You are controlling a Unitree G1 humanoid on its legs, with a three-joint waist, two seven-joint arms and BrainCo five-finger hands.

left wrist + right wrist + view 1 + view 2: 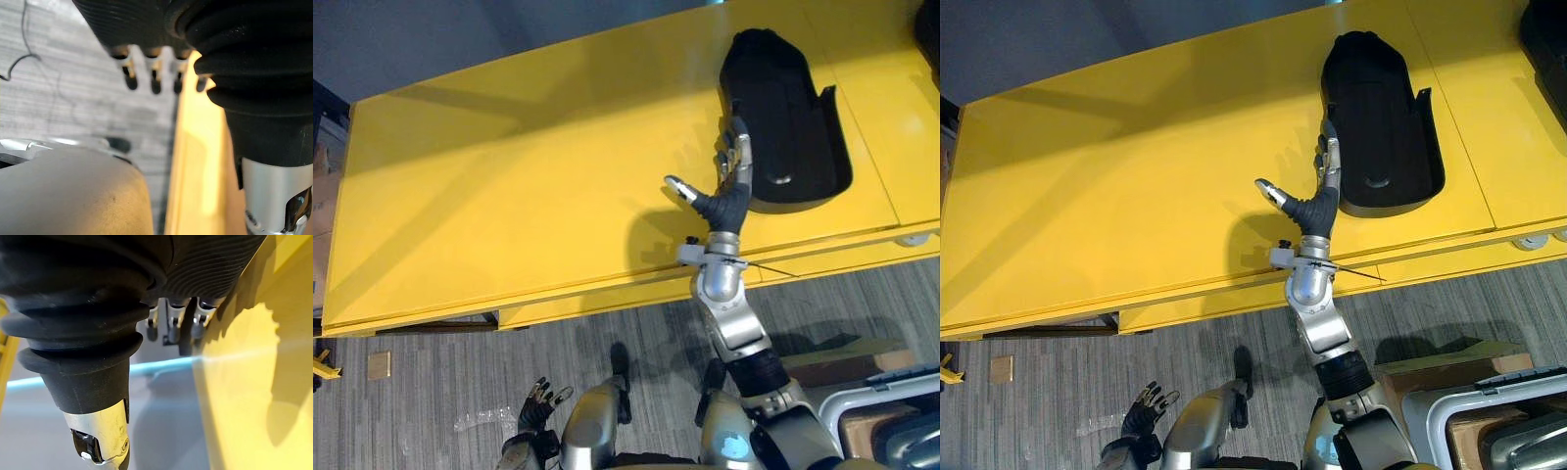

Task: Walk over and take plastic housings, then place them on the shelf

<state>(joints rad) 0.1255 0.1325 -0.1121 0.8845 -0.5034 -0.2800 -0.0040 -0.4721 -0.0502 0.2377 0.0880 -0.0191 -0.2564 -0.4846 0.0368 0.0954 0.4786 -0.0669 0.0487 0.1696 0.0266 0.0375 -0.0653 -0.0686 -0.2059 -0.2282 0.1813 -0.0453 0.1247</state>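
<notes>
The reach is in hand: the right hand (732, 188), fingers spread, empty, has the black plastic housing (790, 117) just beside its fingertips, and must next curl closed.

Bright, even light falls from overhead. The glossy yellow tabletop (509, 176) glows under it, and broad, soft-edged bands of darker shade run slantwise across its far half. The black moulded plastic housing (788, 127) soaks up the light, with only a faint sheen along its inner floor. The grey striped carpet (440, 382) is dimmer, darkest under the table's near edge. In the right wrist view, a pale streak of glare crosses the yellow surface.
</notes>
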